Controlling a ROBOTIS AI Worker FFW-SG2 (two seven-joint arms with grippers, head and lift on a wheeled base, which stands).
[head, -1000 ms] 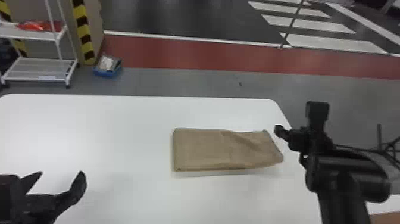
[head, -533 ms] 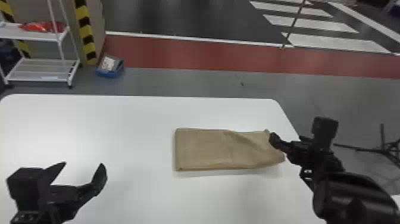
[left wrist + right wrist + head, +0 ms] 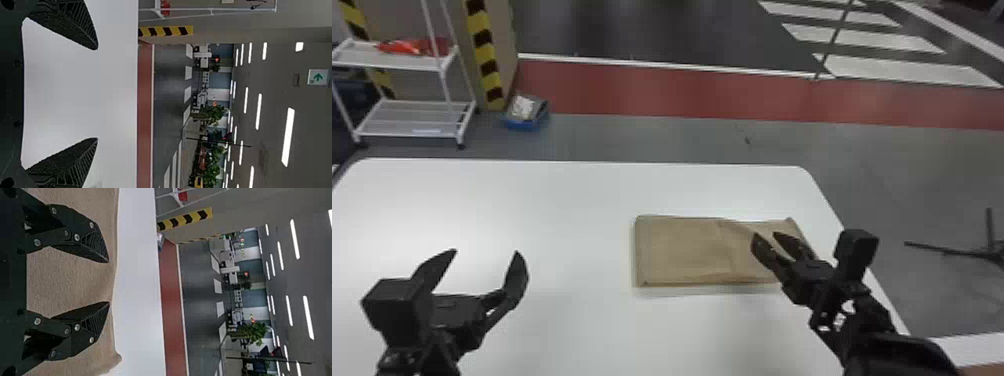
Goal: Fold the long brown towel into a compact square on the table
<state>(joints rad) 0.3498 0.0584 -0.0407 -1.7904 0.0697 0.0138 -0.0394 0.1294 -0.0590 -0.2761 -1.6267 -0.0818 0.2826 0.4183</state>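
The brown towel [image 3: 682, 250] lies flat as a folded rectangle on the right part of the white table [image 3: 572, 325], its right half slightly creased. Over its right end is my right gripper [image 3: 768, 241], open, with nothing held. In the right wrist view, the towel [image 3: 70, 280] spreads beneath and between the parted fingers of the right gripper [image 3: 109, 282]. Well left of the towel, my left gripper [image 3: 486, 254] stands wide open above the table. Its wrist view has the left gripper [image 3: 97, 94] over the bare table top [image 3: 78, 94].
Behind the table at the left are a white shelf rack [image 3: 412, 117] and a blue box [image 3: 526, 122] on the floor. A dark stand [image 3: 952, 250] is on the floor past the table's right edge.
My right gripper has moved left from the table's right edge to above the towel's right end. The left gripper has moved right and farther over the table. The towel lies as before.
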